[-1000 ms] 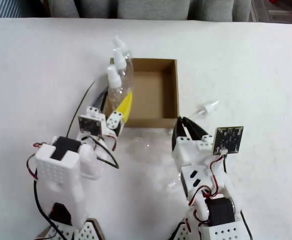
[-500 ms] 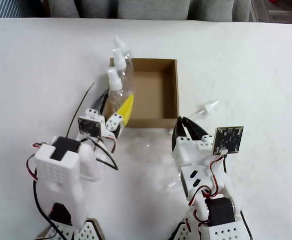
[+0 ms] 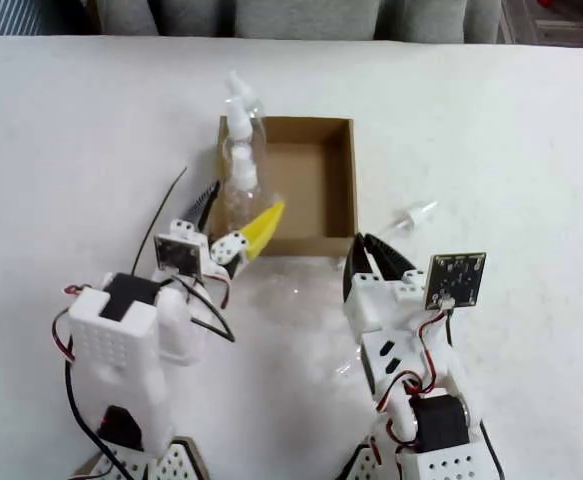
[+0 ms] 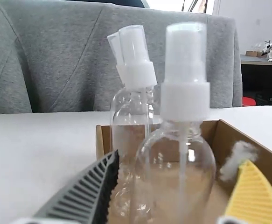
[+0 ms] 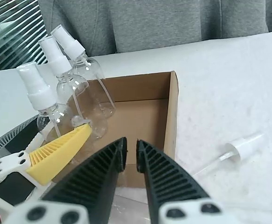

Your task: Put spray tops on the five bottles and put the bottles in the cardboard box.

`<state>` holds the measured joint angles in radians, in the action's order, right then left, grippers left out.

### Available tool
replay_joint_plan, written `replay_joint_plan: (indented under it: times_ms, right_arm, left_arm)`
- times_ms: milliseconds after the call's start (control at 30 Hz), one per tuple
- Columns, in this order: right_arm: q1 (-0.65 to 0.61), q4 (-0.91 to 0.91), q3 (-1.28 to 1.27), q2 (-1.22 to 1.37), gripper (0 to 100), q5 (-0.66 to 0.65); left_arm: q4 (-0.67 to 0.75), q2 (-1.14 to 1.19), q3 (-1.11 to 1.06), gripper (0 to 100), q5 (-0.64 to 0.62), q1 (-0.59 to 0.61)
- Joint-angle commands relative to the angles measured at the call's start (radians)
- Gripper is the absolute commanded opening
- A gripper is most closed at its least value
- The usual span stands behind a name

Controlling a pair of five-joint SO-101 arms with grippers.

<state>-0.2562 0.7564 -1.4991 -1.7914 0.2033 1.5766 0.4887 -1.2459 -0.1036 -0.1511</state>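
Left jaws: wide apart and gripping nothing. One jaw stands on each side of the nearest bottle (image 4: 180,175), with a gap on both sides.
Bottles (image 5: 57,65): three, all capped and upright, in a row along the left wall of the box (image 3: 352,180). By the look of it they stand inside.
Right jaws: almost closed, with only a thin slit between them. They are empty and hover just at the box's near wall.
Loose top (image 3: 412,214): lies on the table (image 3: 491,120) to the right of the box, near its front corner and well apart from the bottles.
Progress: I judge three of five packed, with this top waiting for a bottle I cannot make out.
Risk, left: if I pull back crooked, a jaw could catch the nearest bottle. It would tip into its neighbours or over the wall.
Risk, right: the top is thin and round. A pinch off its middle could roll it away or squirt it out.
Risk, both: my arms work close together at the box and could bump each other.
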Motion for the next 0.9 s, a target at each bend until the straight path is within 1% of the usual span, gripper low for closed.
replay_joint_plan:
  times_ms: [0,200,333,667,733,867]
  right_arm:
    - [0.004,-0.005,0.009,-0.007,1.8,-0.011]
    - [0.004,-0.005,0.009,-0.007,1.8,-0.011]
    - [0.004,-0.005,0.009,-0.007,1.8,-0.012]
    - [0.004,-0.005,0.002,-0.007,1.8,-0.012]
    - [0.004,-0.018,-0.003,-0.007,1.8,-0.012]
    - [0.012,-0.047,-0.031,-0.007,1.8,-0.012]
  left_arm:
    - [-0.015,-0.013,-0.009,39,-0.002,0.008]
    - [-0.025,-0.085,-0.060,39,-0.009,0.039]
    - [-0.025,-0.124,-0.109,39,-0.009,0.035]
    - [-0.026,-0.335,-0.339,38,-0.003,0.030]
    - [-0.054,-0.380,-0.379,38,-0.003,0.018]
    - [-0.186,-0.478,-0.420,38,-0.003,-0.007]
